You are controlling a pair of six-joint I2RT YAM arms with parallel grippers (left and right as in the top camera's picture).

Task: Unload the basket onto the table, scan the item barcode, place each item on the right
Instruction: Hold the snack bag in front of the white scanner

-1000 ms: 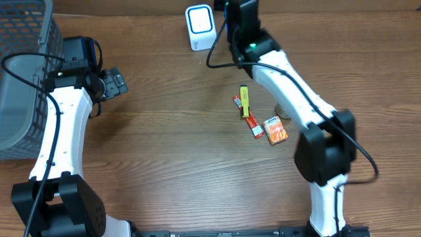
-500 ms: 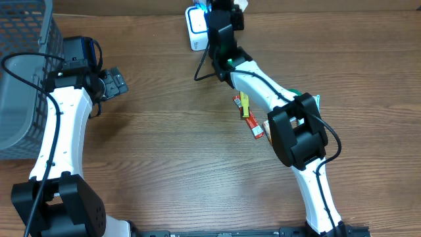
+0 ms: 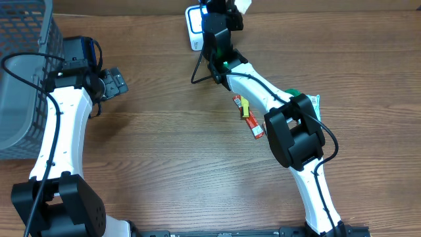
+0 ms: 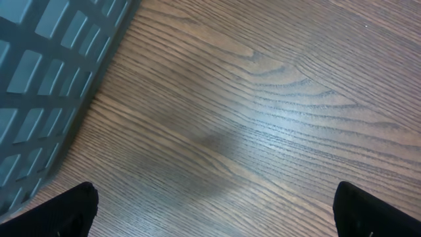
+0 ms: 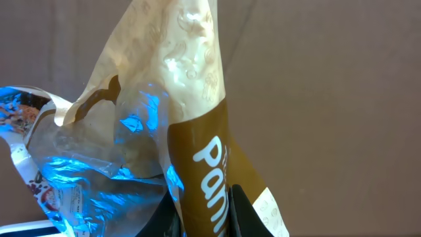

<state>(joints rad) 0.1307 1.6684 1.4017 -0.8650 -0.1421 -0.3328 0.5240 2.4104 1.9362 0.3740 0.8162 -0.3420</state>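
Though spread wide apart over bare counter (image 3: 164, 164), takes no part in the work: left hand (image 3: 118, 82), parked just beside the grey basket (image 3: 23, 72).

Farther out, loose on the wood near the right arm: red and yellow sachets (image 3: 245, 108), plus a green-edged pack (image 3: 309, 100) half hidden under the elbow. Not touched by either hand.

Farthest out, at the back edge: right hand (image 5: 200, 214), pinched shut on the lower end of a brown-and-cream snack packet (image 5: 197, 79). Held upright and clear of the counter, right by the white scanner (image 3: 193, 33). Blue sheen across the packet's clear film, judged to be the scanner's light.

Judged to be the presenting step: item lifted and brought up to the reader, with nothing in view to confirm a read. No barcode visible on the face toward the wrist camera; cannot tell which side carries it.

Next, probably: rotate or tilt the packet slowly until the printed code squares up to the scanner window. Keep the pinch firm, since thin film is likely to sag or twist. Avoid crinkling the film over the bars, and avoid nudging the scanner itself, so close by.
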